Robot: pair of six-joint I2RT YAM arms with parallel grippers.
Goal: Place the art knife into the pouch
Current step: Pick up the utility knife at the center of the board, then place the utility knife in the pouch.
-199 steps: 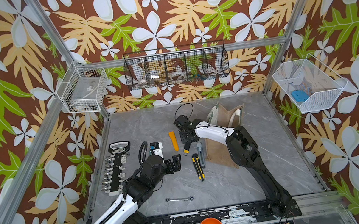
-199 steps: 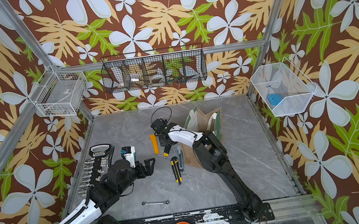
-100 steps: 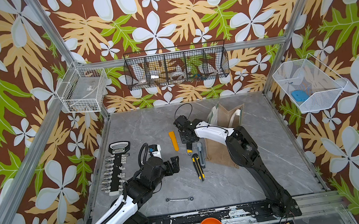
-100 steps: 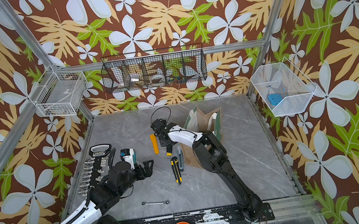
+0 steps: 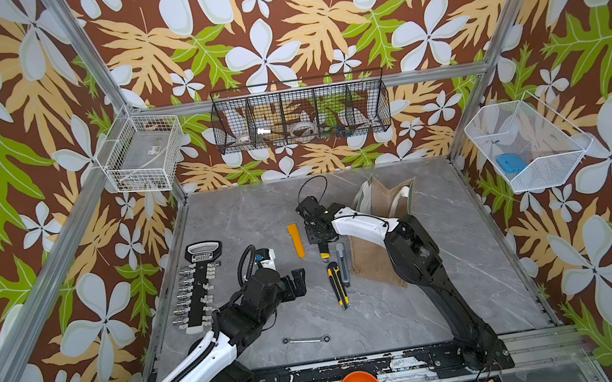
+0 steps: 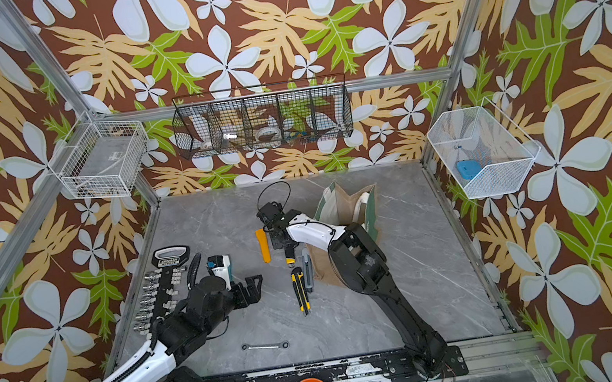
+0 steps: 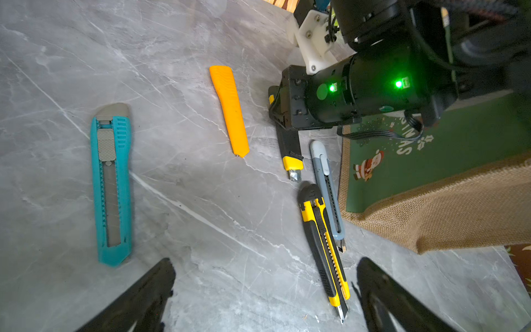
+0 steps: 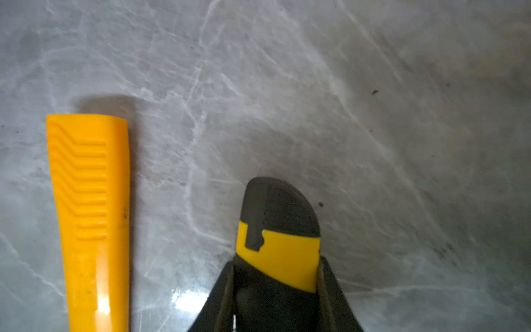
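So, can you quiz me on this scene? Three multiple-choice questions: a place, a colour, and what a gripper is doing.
1. Where is the pouch? A) hung on the wall B) on the table C) on the floor
2. Its front panel is A) red B) blue C) green
3. The right gripper is A) wide open, empty B) closed on the black-and-yellow knife C) gripping the pouch
Answers: B, both top views show it resting there; C, the left wrist view shows green; B, its fingers press the knife's sides.
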